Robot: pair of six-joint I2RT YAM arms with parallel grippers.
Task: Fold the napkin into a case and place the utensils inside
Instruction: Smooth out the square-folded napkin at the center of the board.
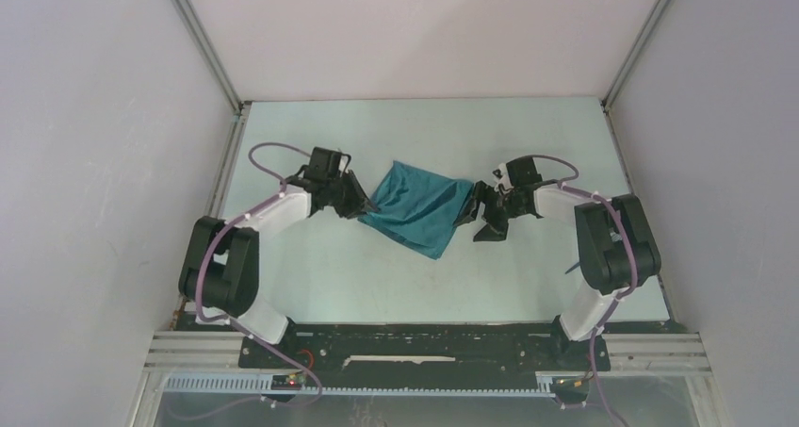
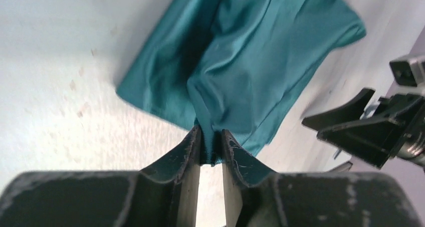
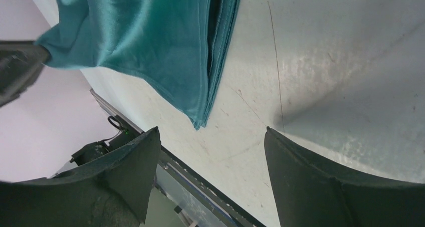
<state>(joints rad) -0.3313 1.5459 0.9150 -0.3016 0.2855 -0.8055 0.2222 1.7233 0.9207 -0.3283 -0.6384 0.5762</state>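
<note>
The teal satin napkin (image 1: 417, 204) lies folded over itself in the middle of the table, between my two grippers. My left gripper (image 1: 363, 204) is shut on the napkin's left edge; the left wrist view shows the cloth (image 2: 260, 61) pinched between the two fingertips (image 2: 211, 137). My right gripper (image 1: 478, 210) is open and empty at the napkin's right edge. In the right wrist view the napkin (image 3: 150, 41) lies beyond the spread fingers (image 3: 213, 132), layered edges showing. A blue utensil shows partly from under my right arm.
The pale table (image 1: 330, 276) is walled on three sides by white panels. A black rail (image 1: 424, 347) with cables runs along the near edge. The right gripper's fingers show at the right of the left wrist view (image 2: 366, 127).
</note>
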